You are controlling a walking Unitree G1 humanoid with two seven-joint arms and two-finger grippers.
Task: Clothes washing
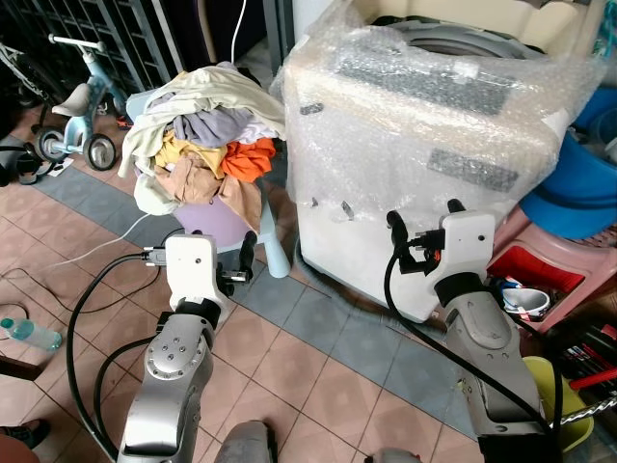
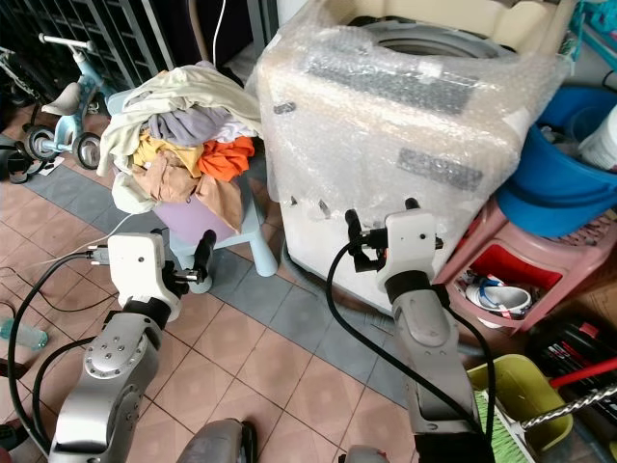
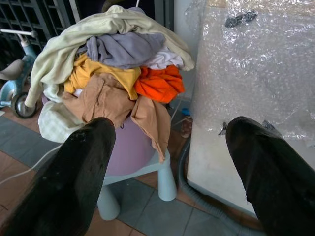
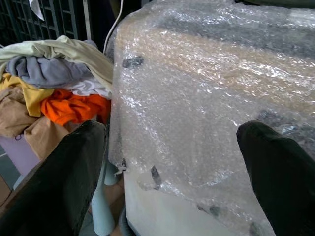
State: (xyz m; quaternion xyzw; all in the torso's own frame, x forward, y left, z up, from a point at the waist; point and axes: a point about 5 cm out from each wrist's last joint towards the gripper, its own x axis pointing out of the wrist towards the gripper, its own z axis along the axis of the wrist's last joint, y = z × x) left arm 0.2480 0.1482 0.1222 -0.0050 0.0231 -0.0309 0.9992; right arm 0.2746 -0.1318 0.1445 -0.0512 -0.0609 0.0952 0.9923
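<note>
Nearest are the two silver arms, raised side by side over the tiled floor (image 1: 289,367). The left gripper (image 3: 167,172) has its black fingers spread wide with nothing between them, aimed at the clothes; the right gripper (image 4: 172,172) is likewise spread and empty, facing the washer's front.

Just beyond the left gripper, a heap of clothes (image 1: 207,121) sits piled in a purple tub on a pale blue plastic stool (image 1: 275,246) (cream, grey, mustard, tan and a bright orange piece on the side nearest the machine). The heap is a rounded mound, with tan cloth hanging down its front.

Just beside the stool stands the washing machine (image 1: 424,145), upright, wrapped in bubble wrap, its top opening facing up.

Farther left is a child's tricycle (image 1: 82,106); to the right, a blue tub (image 1: 578,183) and a pink stool (image 1: 540,280).
</note>
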